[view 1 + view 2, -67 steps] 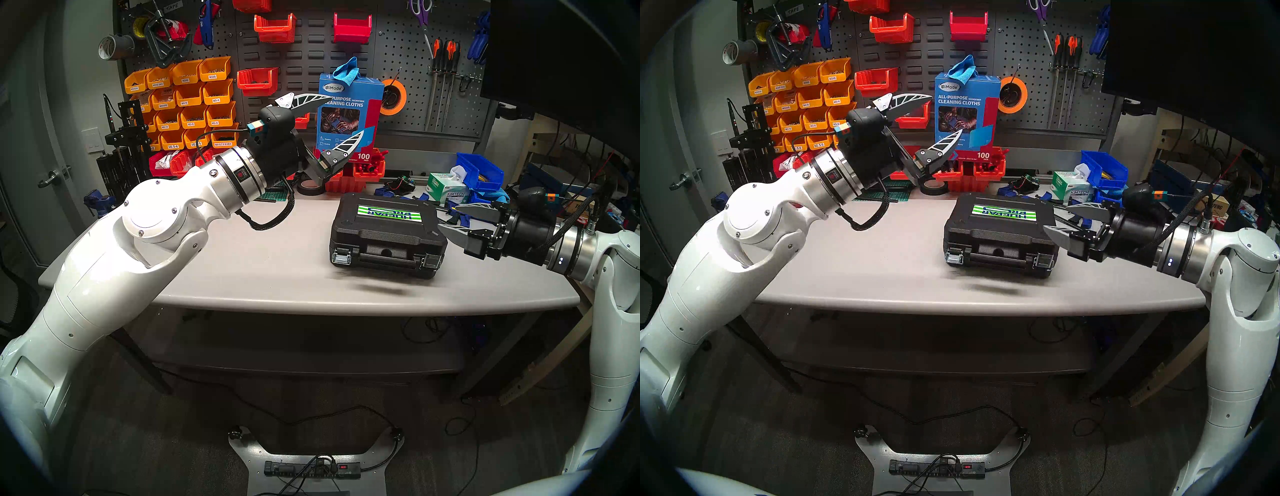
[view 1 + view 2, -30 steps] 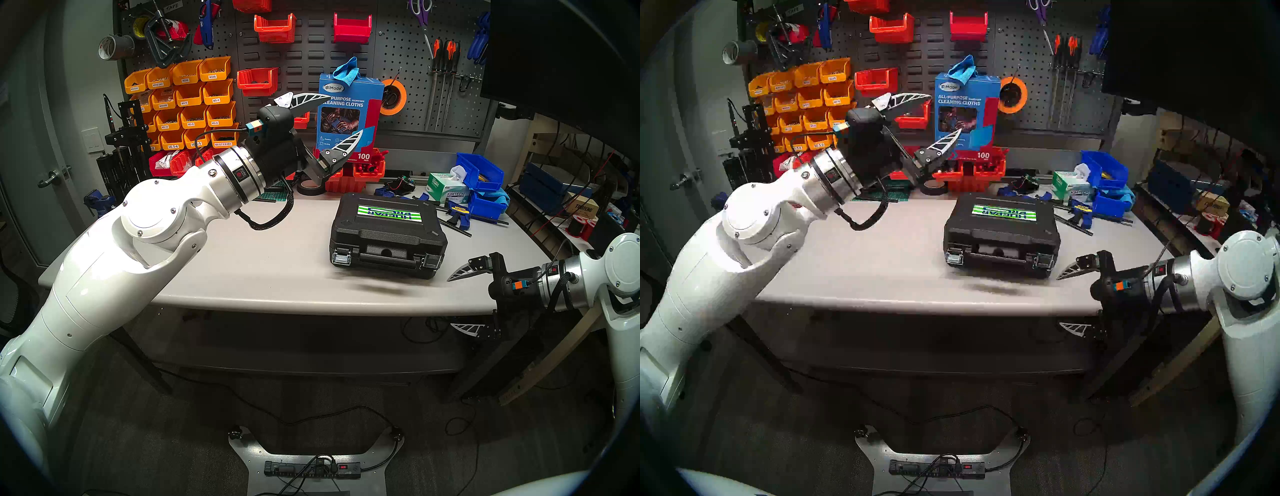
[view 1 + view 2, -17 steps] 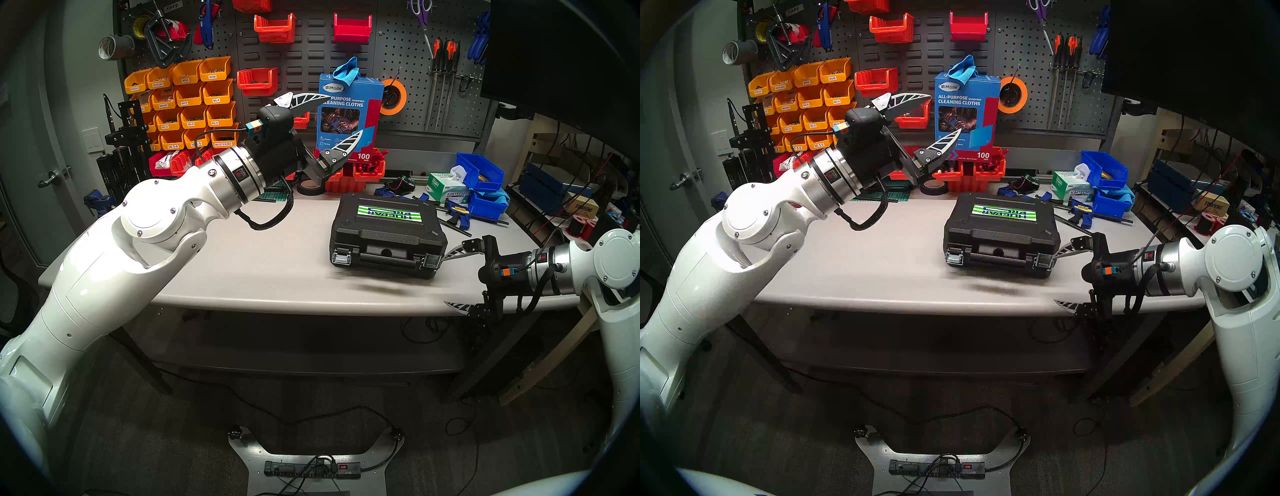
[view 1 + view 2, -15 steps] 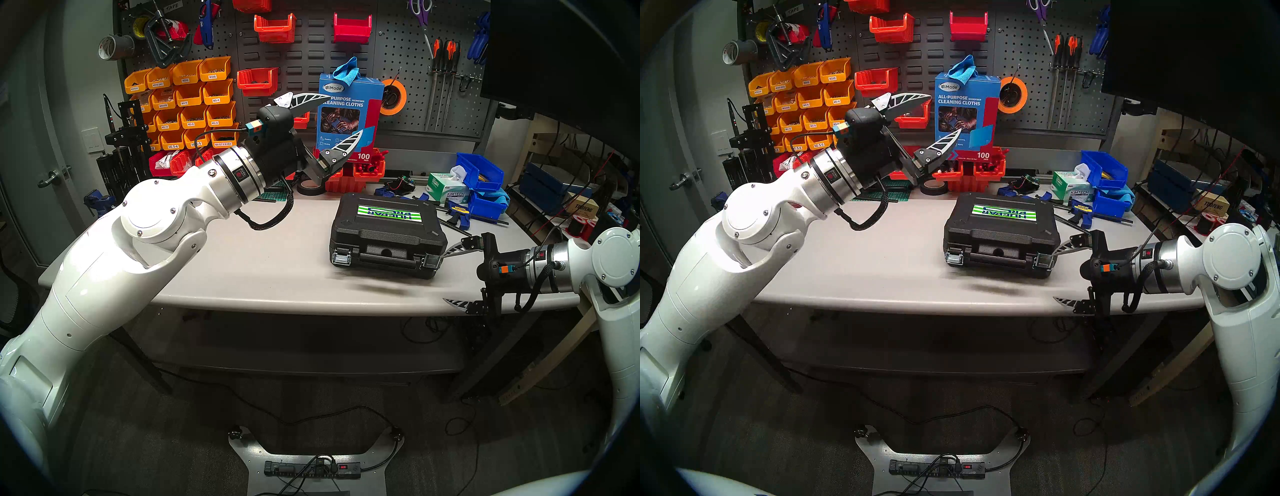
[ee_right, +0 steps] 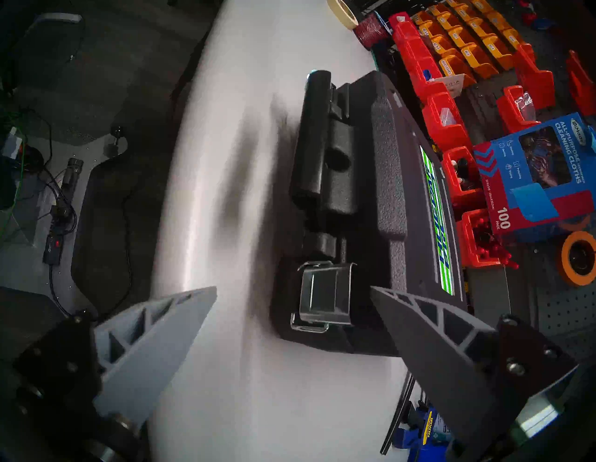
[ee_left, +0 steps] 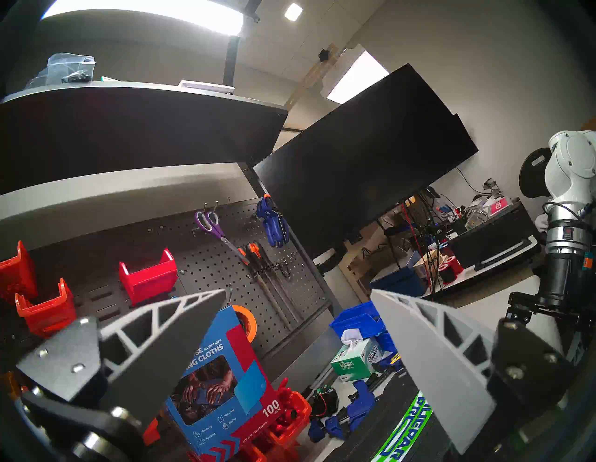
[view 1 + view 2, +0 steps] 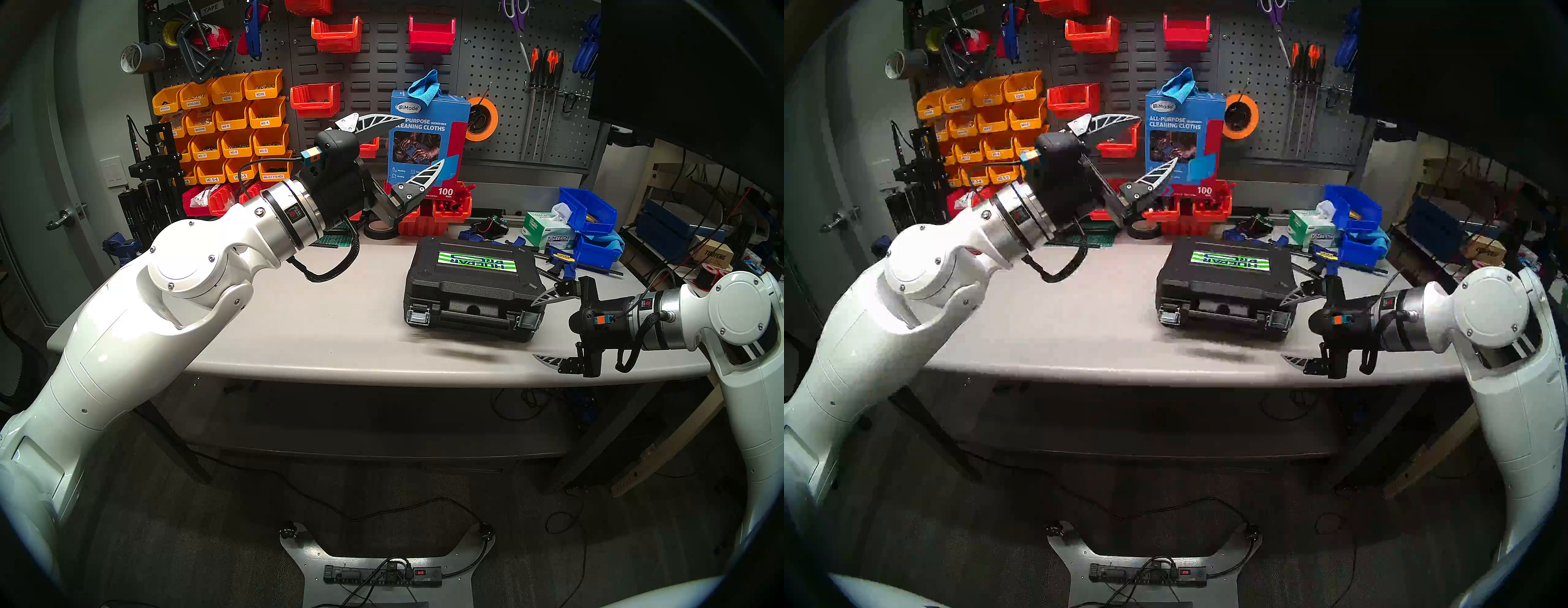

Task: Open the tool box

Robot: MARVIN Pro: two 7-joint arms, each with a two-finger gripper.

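Note:
The black tool box (image 7: 473,284) lies shut on the grey table, its striped label up and its handle (image 5: 312,138) facing me. Both silver latches are down: the left latch (image 7: 418,316) and the right latch (image 5: 322,296). My right gripper (image 7: 534,331) stands open at the box's front right corner, one finger by the lid's edge, the other low near the table. In the right wrist view the right latch sits just ahead of the gap between its fingers (image 5: 419,322). My left gripper (image 7: 424,141) hangs open and empty, high up, left of and behind the box.
Behind the box's right end lie a blue clamp (image 7: 562,261), a tissue box (image 7: 547,229) and blue bins (image 7: 587,212). A cleaning-cloth carton (image 7: 428,140), red bins and a black tape roll (image 7: 379,231) line the back. The table's front edge (image 7: 382,373) runs just below my right gripper.
My right gripper has come down and turned by the box's right latch corner, staying open. The left arm and the box have not moved.

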